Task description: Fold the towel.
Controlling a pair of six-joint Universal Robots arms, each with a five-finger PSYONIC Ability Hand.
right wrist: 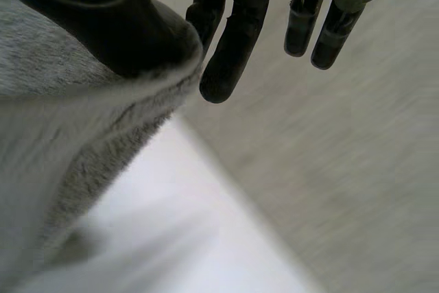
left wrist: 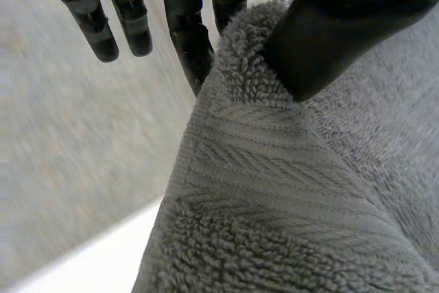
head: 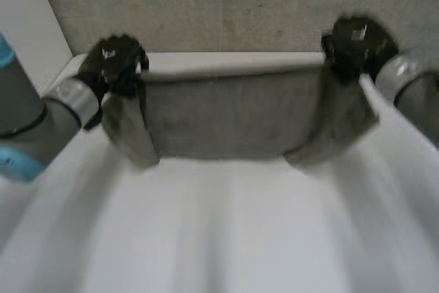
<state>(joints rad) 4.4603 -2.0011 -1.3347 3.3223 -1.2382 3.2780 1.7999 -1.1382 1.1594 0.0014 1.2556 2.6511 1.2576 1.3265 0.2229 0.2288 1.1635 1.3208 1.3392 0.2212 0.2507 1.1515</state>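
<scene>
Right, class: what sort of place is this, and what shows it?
Probably a robot test room, not a home: a plain white table, what looks like grey carpet beyond it, and the robot's left hand and right hand each pinching a corner of a grey towel.

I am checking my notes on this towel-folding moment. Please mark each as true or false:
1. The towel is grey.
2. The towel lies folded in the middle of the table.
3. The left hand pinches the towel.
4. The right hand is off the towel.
1. True: the towel is grey.
2. False: it is held stretched between both hands at the far side of the white table, with its ends hanging down.
3. True: the left hand pinches a towel corner between thumb and fingers.
4. False: the right hand grips the other end, its thumb pressing on the towel's edge.
</scene>
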